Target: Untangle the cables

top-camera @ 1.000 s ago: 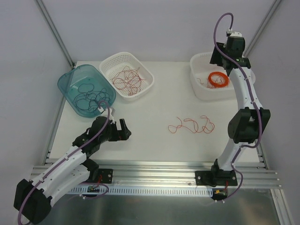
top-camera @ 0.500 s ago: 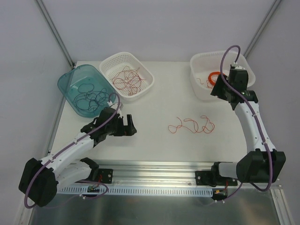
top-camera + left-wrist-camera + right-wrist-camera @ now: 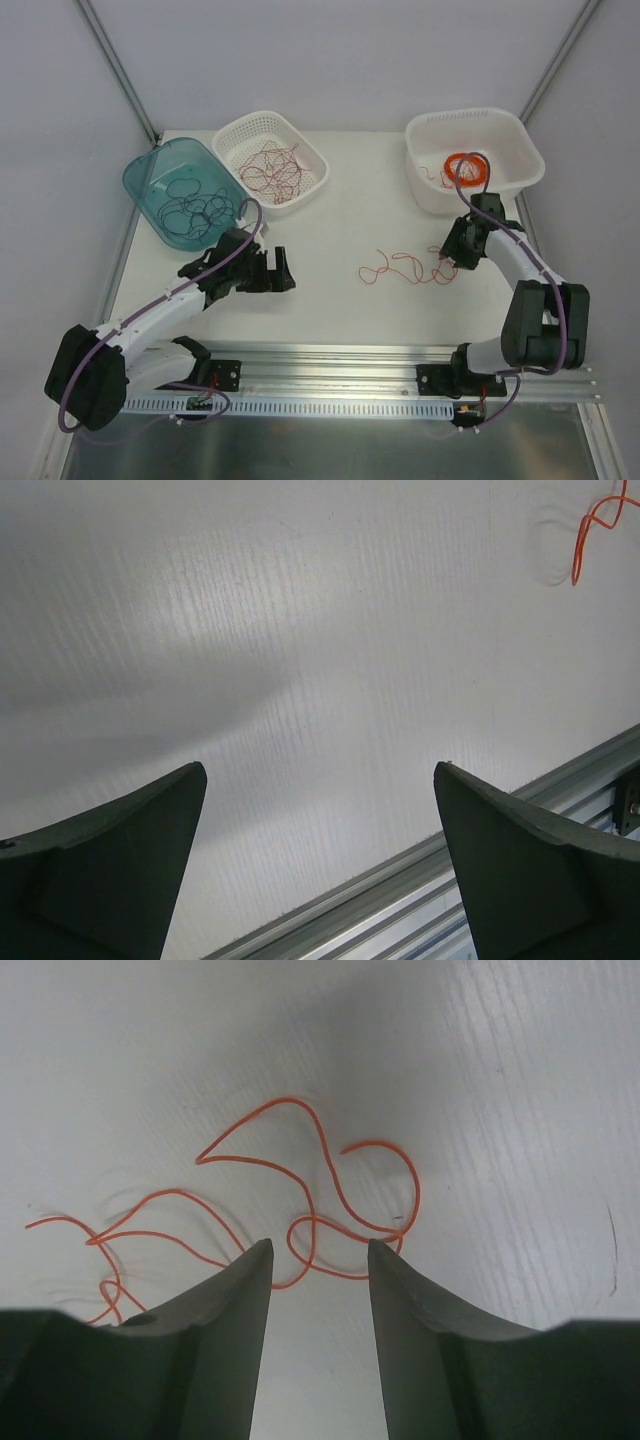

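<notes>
Right gripper (image 3: 320, 1250) (image 3: 452, 256): jaws parted by a narrow gap, gripping nothing. They are poised directly over the right end of the loose orange-red cables (image 3: 310, 1185) (image 3: 410, 268). One curl of that wire shows in the gap between the fingertips, and whether they touch it cannot be told.

Left gripper (image 3: 318, 775) (image 3: 275, 271): jaws spread wide, with only bare table (image 3: 300, 630) between them. It stands well to the left of the loose orange-red cables; one end of that wire (image 3: 592, 525) shows at the upper right corner of the left wrist view.

The loose orange-red cables lie flat on the table as several overlapping curls.

Beyond them to the left:
- a white basket (image 3: 240, 130) holding red cables (image 3: 272, 170);
- farther left, a teal tub (image 3: 140, 176) holding dark cables (image 3: 195, 205).

Beyond them to the right, a white bin (image 3: 520, 135) holds an orange coil (image 3: 465, 168).
</notes>
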You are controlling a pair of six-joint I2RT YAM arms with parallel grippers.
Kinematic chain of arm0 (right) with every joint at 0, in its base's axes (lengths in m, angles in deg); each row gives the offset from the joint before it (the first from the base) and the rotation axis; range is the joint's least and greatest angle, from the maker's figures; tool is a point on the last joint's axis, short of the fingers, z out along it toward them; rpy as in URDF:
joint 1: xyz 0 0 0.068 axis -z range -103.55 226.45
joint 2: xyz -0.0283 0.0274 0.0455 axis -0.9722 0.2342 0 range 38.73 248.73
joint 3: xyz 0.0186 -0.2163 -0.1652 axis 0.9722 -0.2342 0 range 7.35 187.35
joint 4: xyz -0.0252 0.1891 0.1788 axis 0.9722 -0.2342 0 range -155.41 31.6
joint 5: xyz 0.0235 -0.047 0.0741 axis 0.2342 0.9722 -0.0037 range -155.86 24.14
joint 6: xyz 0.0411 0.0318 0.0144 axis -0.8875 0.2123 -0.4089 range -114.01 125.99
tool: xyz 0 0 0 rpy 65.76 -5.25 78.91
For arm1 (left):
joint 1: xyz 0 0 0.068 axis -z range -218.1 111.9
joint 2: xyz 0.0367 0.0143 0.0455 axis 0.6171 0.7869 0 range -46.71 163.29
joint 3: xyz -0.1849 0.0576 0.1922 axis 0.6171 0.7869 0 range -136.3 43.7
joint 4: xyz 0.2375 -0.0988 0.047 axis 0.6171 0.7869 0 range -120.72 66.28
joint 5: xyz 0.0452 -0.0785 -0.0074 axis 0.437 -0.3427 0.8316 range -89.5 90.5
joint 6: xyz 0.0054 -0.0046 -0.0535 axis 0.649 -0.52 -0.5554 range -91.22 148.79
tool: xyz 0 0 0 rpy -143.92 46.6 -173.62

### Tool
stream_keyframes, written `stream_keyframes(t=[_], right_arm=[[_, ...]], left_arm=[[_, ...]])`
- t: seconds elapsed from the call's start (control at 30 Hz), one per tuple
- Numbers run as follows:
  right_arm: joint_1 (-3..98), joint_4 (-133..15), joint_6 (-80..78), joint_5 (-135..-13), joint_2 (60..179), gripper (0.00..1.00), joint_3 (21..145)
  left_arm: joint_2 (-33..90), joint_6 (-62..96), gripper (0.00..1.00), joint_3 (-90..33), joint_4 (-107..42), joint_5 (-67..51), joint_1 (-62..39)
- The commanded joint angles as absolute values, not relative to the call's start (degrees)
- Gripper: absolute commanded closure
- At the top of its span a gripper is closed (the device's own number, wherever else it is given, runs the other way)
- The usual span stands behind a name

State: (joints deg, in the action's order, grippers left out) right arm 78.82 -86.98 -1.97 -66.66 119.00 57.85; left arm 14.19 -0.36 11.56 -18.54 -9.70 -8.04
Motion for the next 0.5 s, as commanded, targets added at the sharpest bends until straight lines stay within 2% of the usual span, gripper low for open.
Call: stream_keyframes(t=[0.0, 0.3, 0.47], right_arm=[[79.2, -82.8, -3.1, -65.0, 121.3, 0.54, 57.7], [79.3, -82.1, 0.9, -60.9, 125.5, 0.55, 58.5], [79.3, -81.3, 1.6, -64.2, 127.6, 0.64, 58.8]], left_arm=[[12.2, -1.7, 0.01, 13.1, -19.7, -10.7, -7.3], [7.3, -3.4, 0.01, 16.1, -19.6, -9.2, -7.3], [6.6, -3.6, 0.01, 16.5, -19.6, -9.3, -7.3]])
